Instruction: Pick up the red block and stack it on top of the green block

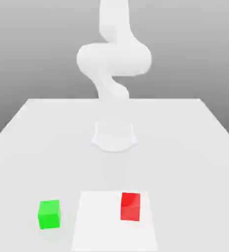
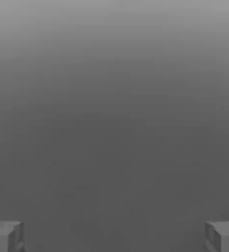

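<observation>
- Your red block [image 1: 130, 206] rests on the tabletop [image 1: 32, 142], on a paler square patch [image 1: 99, 221] at the near edge.
- The green block [image 1: 49, 214] sits well apart toward the exterior view's left, nothing on it, so stacking hasn't begun.
- Your jaws stand wide apart, fingertips [image 2: 5, 236] at the frame's edges, gripping nothing, which suits a descent over the red block.

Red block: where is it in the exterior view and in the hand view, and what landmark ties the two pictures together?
Exterior view: the red block stands near the front, on the white patch of the table, to the exterior view's right of the green block.
Hand view: the open gripper with plain grey beyond it.
Shared landmark: none sure; that grey cannot be matched to table or backdrop.
</observation>
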Tool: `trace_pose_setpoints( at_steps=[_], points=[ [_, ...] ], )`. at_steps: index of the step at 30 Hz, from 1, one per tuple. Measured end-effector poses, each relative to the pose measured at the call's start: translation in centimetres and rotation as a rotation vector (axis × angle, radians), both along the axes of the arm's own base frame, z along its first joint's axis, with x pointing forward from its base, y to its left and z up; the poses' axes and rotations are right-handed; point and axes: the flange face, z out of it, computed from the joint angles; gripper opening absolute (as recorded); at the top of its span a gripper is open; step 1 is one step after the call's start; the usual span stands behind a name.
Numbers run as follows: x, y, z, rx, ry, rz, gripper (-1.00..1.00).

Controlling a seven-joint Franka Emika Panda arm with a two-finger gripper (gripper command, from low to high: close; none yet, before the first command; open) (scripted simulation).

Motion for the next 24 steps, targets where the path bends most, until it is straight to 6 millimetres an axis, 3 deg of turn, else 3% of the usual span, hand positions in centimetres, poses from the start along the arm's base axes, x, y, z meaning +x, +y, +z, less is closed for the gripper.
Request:
trace_pose_setpoints(
  at_steps=[4,9,14,19,24],
  points=[
    [4.5,0.9,-9.7,0.041,0.155,0.000,0.00],
    [6.7,2.3,-21.6,0.062,0.337,-0.013,0.00],
    [5.7,3.6,-33.1,0.053,0.515,-0.038,0.00],
    [1.8,4.2,-43.3,0.014,0.684,-0.073,0.00],
    [1.0,4.1,-49.0,0.003,0.715,-0.081,0.00]
  ],
)
